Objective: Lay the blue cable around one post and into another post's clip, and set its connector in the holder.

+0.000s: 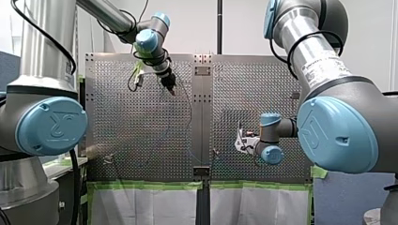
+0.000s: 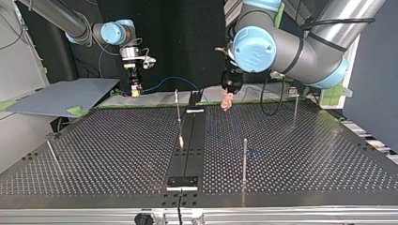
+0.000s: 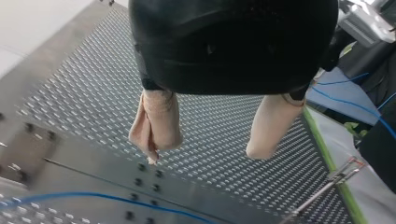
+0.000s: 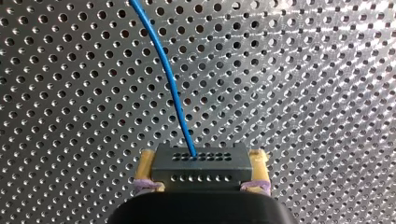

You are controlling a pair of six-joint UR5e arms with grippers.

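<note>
In the right wrist view a black connector [image 4: 201,169] sits between the yellow pads of my right gripper [image 4: 203,157], which is shut on it. The blue cable [image 4: 166,79] runs out of the connector's face over the perforated plate. In the top view my right gripper [image 2: 135,89] hangs beyond the table's far edge, and the cable [image 2: 169,82] arcs from it toward the middle. My left gripper [image 3: 205,156] is open above the plate, its beige fingers [image 3: 156,123] holding nothing. A stretch of cable [image 3: 107,198] lies on the plate under it.
Thin metal posts stand on the table: one near the centre strip [image 2: 177,105], one in front [image 2: 244,159], one at the top view's right [image 2: 295,108]. A black block [image 2: 183,180] sits on the centre strip near the table's front edge. A clip-topped post [image 3: 343,171] stands beside my left gripper.
</note>
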